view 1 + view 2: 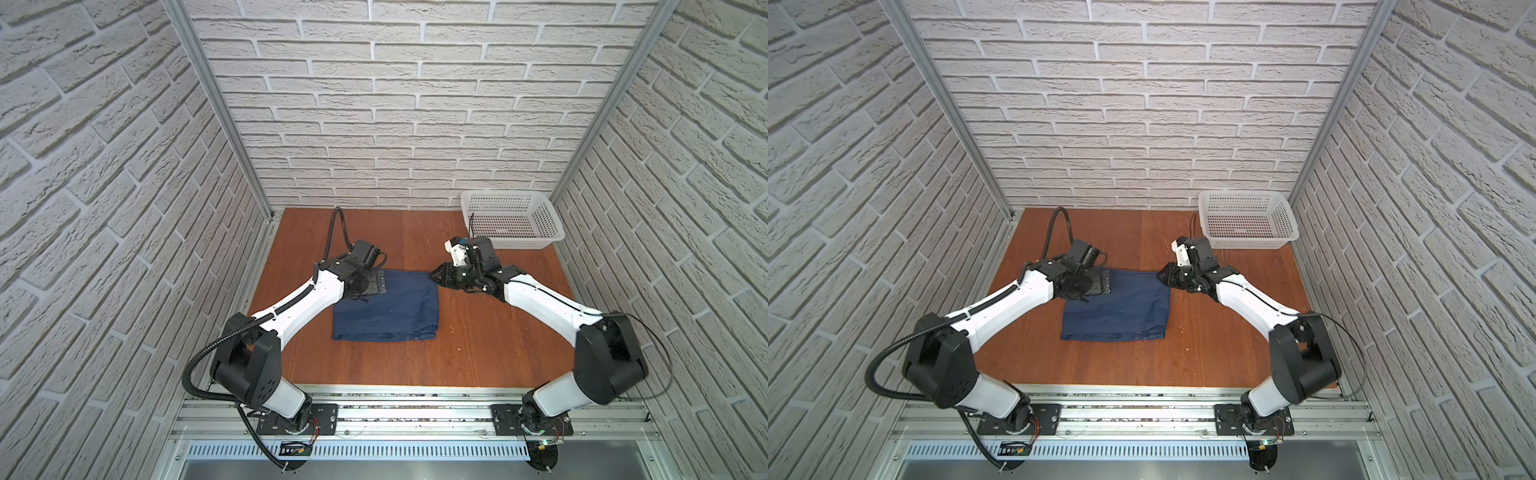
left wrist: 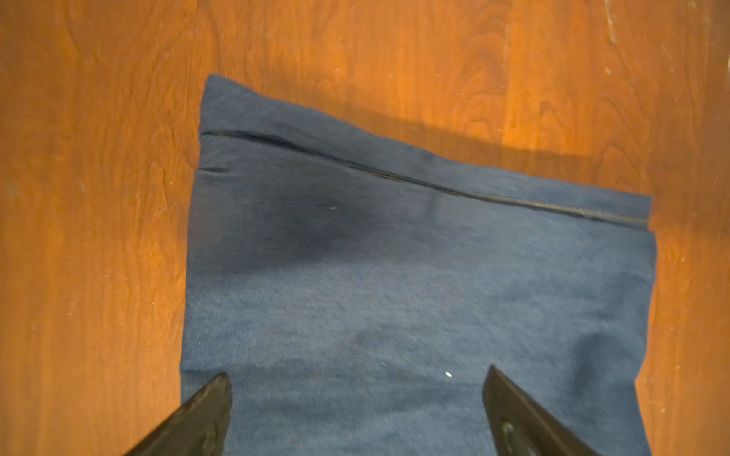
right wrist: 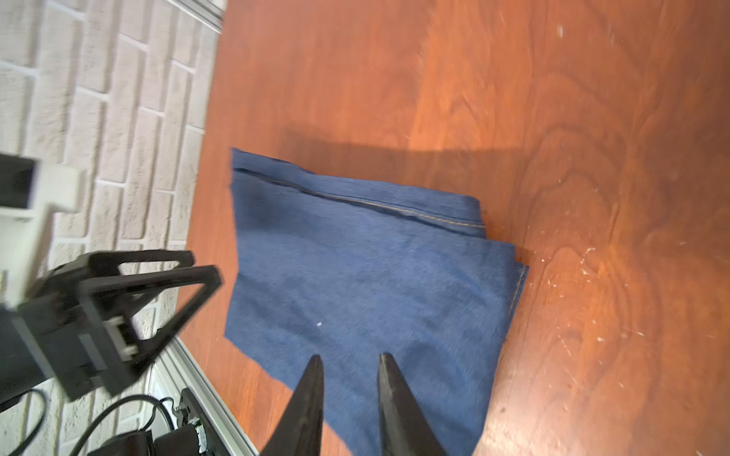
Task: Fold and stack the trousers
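A reddish-brown wooden tabletop [image 1: 478,340] fills the floor of a booth lined with pale brick-pattern walls [image 1: 395,104]. Two white and black robot arms reach inward from a metal rail at the near edge, the left arm [image 1: 299,307] and the right arm [image 1: 540,299] bending toward each other.

Between them, near the middle of the tabletop, lie the trousers [image 1: 386,307]. They are dark blue denim, folded into a flat, roughly square bundle, with stacked layers showing along one edge in the right wrist view.

A white perforated plastic basket [image 1: 519,237] stands in the far right corner of the tabletop, well apart from the trousers.

The left pincer [image 2: 357,395] hangs over the far left part of the bundle. Its two dark fingers are spread wide, with bare denim between them and nothing gripped.

The right pincer [image 3: 349,361] sits at the far right corner of the bundle. Its fingers stand close together with a narrow gap, and no cloth is seen pinched between the tips.

A hem with tan stitching [image 3: 434,215] runs along one side of the bundle.
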